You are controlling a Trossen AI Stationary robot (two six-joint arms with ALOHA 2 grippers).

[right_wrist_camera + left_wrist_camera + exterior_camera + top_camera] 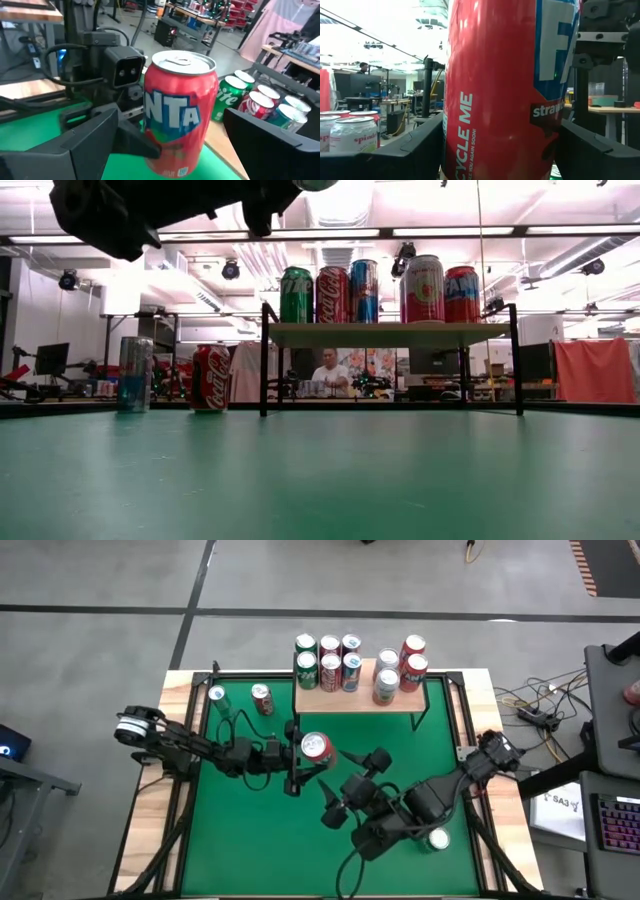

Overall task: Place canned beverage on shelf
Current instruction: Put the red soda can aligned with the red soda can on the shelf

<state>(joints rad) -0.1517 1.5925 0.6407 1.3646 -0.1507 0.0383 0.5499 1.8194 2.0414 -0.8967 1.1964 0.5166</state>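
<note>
Filling the left wrist view, the red strawberry Fanta aluminium can [500,90] sat clamped upright in the left pincer [300,762], held clear above the green felt tabletop [260,840] at centre frame in the high view. To do it well, I judged, the arm should carry the can level to the bare front strip of the light wooden shelf [340,700], clear of the standing cans. The left arm reached in horizontally from the left. The right pincer [345,780] gaped empty just beside.

Many cans [316,747], one shelf [340,700]
</note>
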